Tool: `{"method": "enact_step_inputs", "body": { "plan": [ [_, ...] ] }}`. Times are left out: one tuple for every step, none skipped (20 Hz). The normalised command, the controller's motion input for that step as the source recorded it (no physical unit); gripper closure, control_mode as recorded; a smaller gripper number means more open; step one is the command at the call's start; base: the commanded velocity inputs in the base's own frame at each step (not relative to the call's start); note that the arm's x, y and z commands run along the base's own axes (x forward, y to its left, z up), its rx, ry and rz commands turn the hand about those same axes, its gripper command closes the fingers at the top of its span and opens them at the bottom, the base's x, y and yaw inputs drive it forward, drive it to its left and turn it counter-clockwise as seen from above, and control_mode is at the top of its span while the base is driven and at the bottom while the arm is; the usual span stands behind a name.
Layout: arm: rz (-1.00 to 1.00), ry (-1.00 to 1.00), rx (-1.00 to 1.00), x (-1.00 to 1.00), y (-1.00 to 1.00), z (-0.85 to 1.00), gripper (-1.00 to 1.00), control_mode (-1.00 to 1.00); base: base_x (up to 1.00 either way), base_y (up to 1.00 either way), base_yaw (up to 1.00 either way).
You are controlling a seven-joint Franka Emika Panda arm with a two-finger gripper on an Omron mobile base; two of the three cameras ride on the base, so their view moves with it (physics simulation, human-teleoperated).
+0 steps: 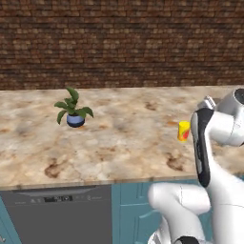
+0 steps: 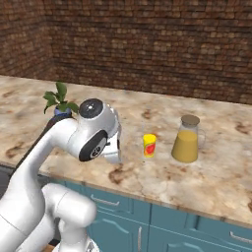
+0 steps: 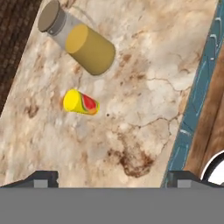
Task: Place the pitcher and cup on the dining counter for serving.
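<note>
The right base view takes in the pitcher (image 2: 186,140) at centre right, standing upright on the desk (image 2: 147,187) with the cup (image 2: 149,145) just beside it toward the frame's left, the two apart and not touching; the left base view shows the cup (image 1: 183,131) at the right, just left of the white arm, and a small potted plant (image 1: 73,113) at the left centre, with a grey dishwasher (image 1: 57,214) under the desk edge at lower left. In the right base view the plant (image 2: 60,102) sits at upper left, half behind the arm's forearm. The hand view looks down on the desk (image 3: 144,57): the pitcher (image 3: 83,41) lies in the upper left of the frame, the cup (image 3: 81,103) below it at left centre, its red mark facing the camera. The gripper (image 3: 112,178) is spread wide, its two tips at the bottom corners of that frame, holding nothing; both the cup and the pitcher are well apart from it, higher in the frame. Count: one pitcher, one cup, one plant, one dishwasher.
</note>
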Motion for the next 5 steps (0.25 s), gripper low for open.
{"method": "enact_step_inputs", "body": {
  "plan": [
    [0.00,-0.01,-0.13,-1.00,0.79,0.69,-1.00,-1.00,0.00,0.00,0.00],
    [0.02,-0.01,-0.14,-1.00,0.85,0.68,-1.00,-1.00,0.00,0.00,0.00],
    [0.06,0.00,-0.19,-0.98,1.00,0.69,-1.00,-1.00,0.00,0.00,0.00],
    [0.09,0.00,-0.26,-0.84,1.00,0.70,-1.00,-1.00,0.00,0.00,0.00],
    [0.12,0.00,-0.29,-0.74,1.00,0.68,-1.00,-1.00,0.00,0.00,0.00]
  ]
}}
